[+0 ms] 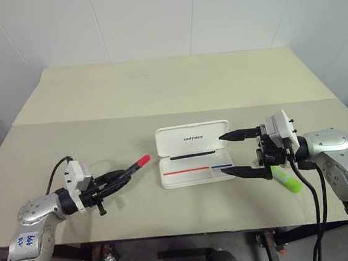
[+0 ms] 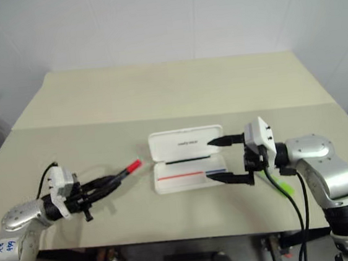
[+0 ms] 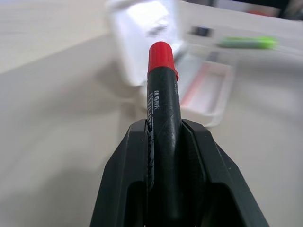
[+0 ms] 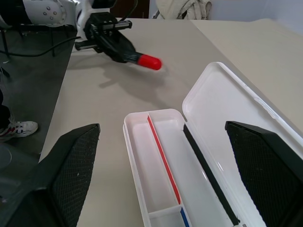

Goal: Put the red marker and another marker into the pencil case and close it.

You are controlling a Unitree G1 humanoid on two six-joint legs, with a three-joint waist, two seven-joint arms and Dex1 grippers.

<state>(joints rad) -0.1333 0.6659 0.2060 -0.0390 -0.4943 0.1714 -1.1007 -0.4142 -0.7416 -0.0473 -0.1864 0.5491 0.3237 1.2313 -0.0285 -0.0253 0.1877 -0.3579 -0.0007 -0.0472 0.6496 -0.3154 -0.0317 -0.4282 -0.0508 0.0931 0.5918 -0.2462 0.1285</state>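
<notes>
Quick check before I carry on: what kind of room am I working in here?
Probably a lab or test room: a plain beige table against bare white wall panels, holding just the open pencil case and markers.

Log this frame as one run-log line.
left claw: shut on red marker | right claw: open beside pencil case, open | highlighter: on table

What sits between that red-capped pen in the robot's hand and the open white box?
Nothing visible: bare beige tabletop separates the black red-capped marker, gripped by the left hand, from the open white hard pencil case.
</notes>
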